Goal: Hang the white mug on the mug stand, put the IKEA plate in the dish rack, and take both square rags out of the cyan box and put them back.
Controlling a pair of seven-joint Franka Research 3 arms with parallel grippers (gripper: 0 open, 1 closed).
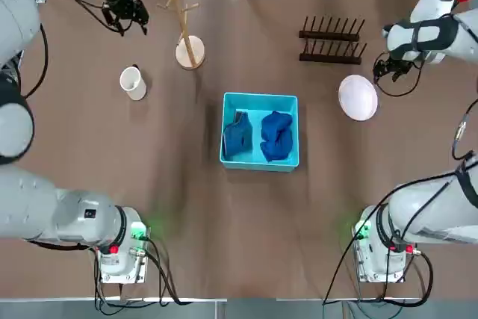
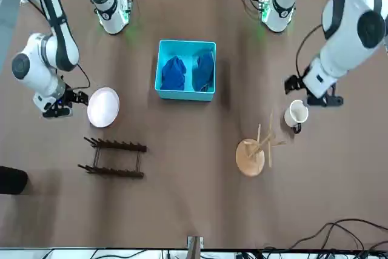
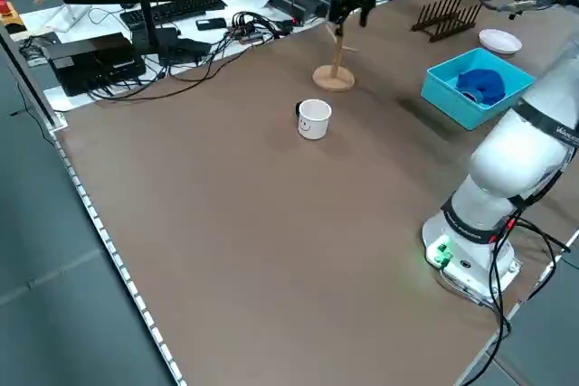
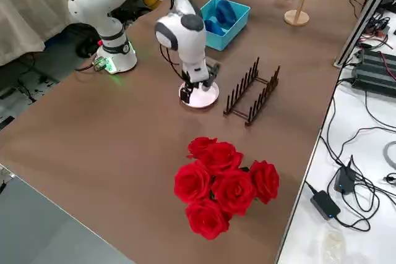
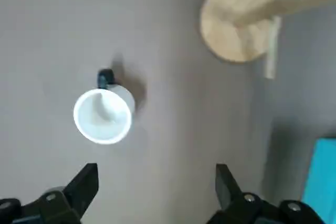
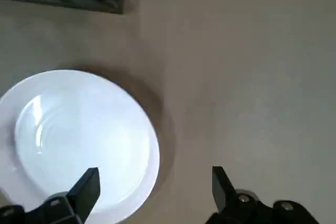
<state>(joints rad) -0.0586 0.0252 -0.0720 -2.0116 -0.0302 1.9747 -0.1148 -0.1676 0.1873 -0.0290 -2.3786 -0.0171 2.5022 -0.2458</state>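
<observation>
— Brown bench (image 1: 239, 222) all round; what's nearest you?
— The cyan box (image 1: 261, 167), its walls keeping both blue rags (image 1: 277, 138) together inside.
— And beyond?
— The plate (image 1: 358, 98), lying flat, so I'd need its rim. My right gripper (image 6: 156, 169) hangs above its edge, pointing down, fingers spread, pinching nothing.
— The mug?
— Upright farther left, handle turned away from me. My left gripper (image 5: 157, 166) is pointing down over that side, spread and unladen. Farthest stand the mug stand (image 1: 190, 52) and dish rack (image 1: 331, 36), both unused.
</observation>
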